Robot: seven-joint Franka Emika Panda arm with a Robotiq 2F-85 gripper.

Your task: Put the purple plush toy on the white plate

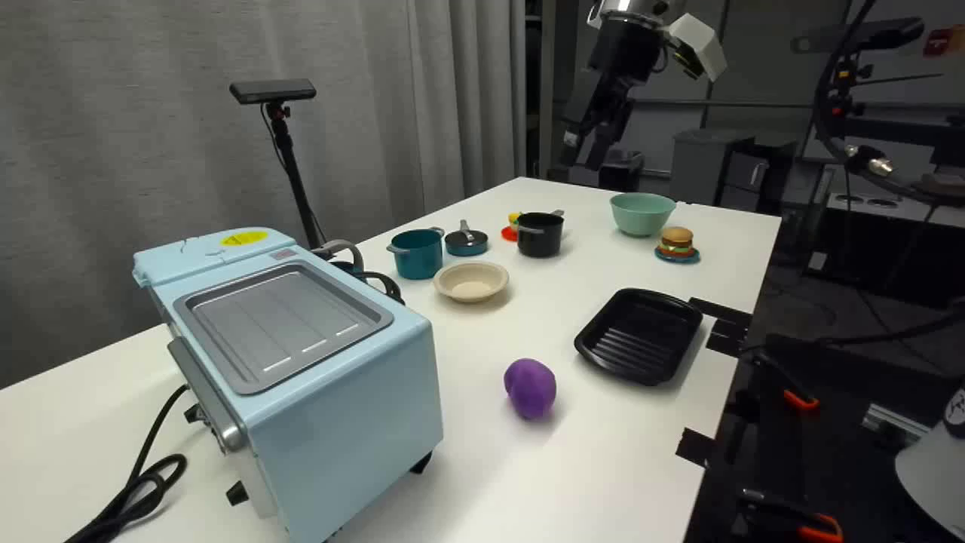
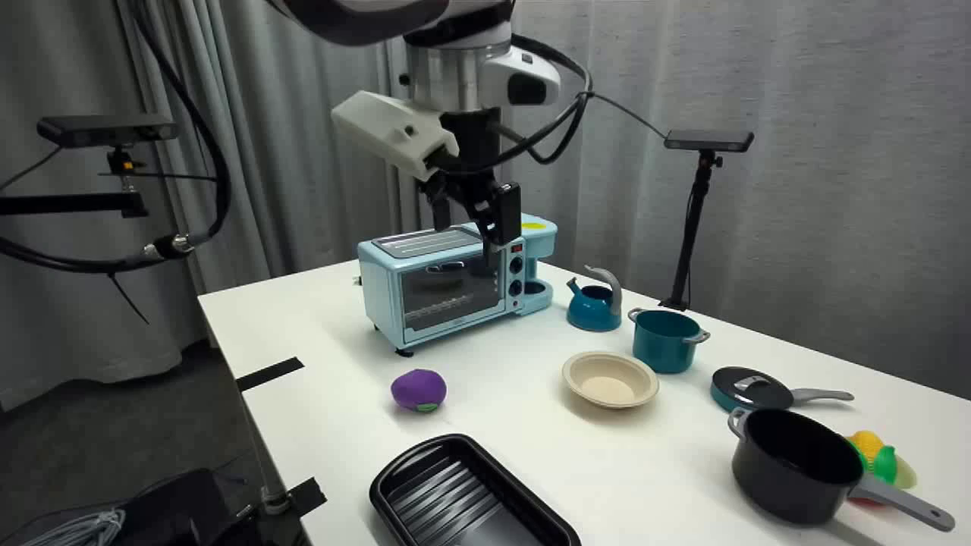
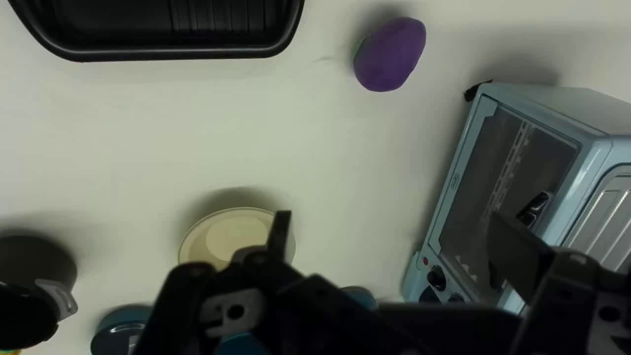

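The purple plush toy (image 1: 531,388) lies on the white table between the toaster oven and the black tray; it also shows in an exterior view (image 2: 419,390) and at the top of the wrist view (image 3: 390,55). The white plate (image 1: 470,282), a cream round dish, stands bare near the teal pot; it also shows in an exterior view (image 2: 610,381). In the wrist view the plate (image 3: 231,231) is partly hidden behind a finger. My gripper (image 2: 470,227) is raised high above the table, open and empty; its fingers (image 3: 394,241) stand wide apart in the wrist view.
A light-blue toaster oven (image 2: 455,288) stands near the toy. A black ribbed tray (image 1: 641,335) lies near the table's edge. A teal pot (image 2: 666,341), kettle (image 2: 594,307), lidded pan (image 2: 751,388) and black pot (image 2: 793,466) stand around the plate's side. A green bowl (image 1: 641,214) and toy burger (image 1: 676,243) stand farther off.
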